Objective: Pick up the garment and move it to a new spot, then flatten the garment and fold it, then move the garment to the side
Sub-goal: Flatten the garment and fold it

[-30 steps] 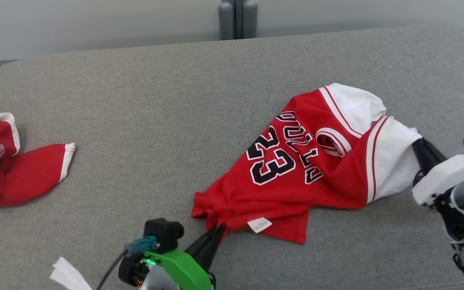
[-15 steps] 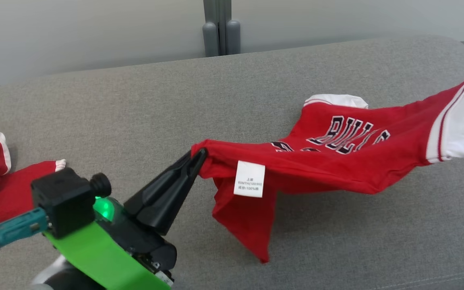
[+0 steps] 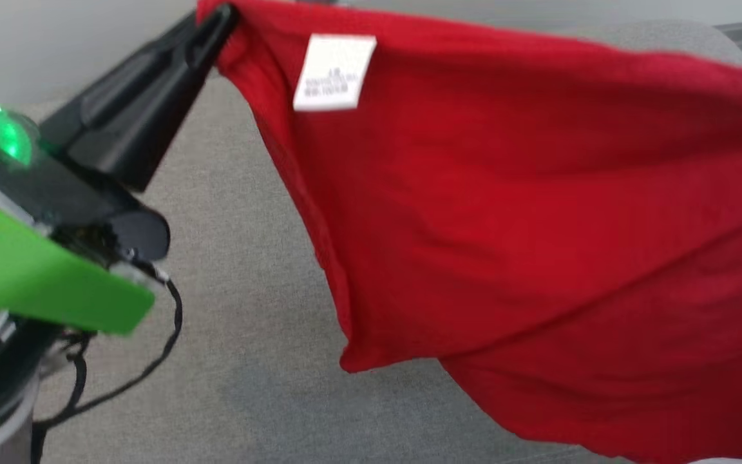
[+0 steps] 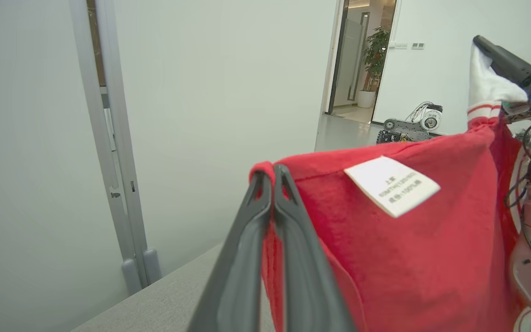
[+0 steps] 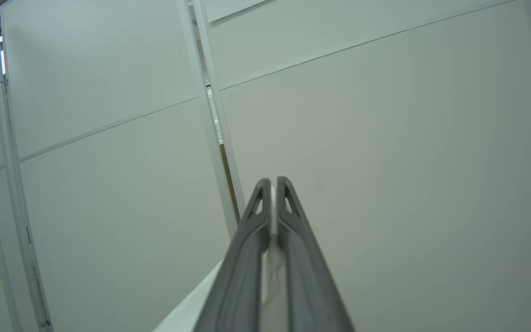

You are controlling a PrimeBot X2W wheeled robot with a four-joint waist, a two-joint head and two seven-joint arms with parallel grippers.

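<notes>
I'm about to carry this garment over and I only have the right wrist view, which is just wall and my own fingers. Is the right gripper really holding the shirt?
Observer: Yes. In the left wrist view the right gripper pinches the white sleeve of the red garment.
Operator: And the left side?
Observer: The left gripper is shut on a red corner, close to the white care label.
Operator: Is it off the sofa?
Observer: In the head view it hangs spread between the two grippers above the grey sofa. I cannot tell if its lowest fold clears the cushion.
</notes>
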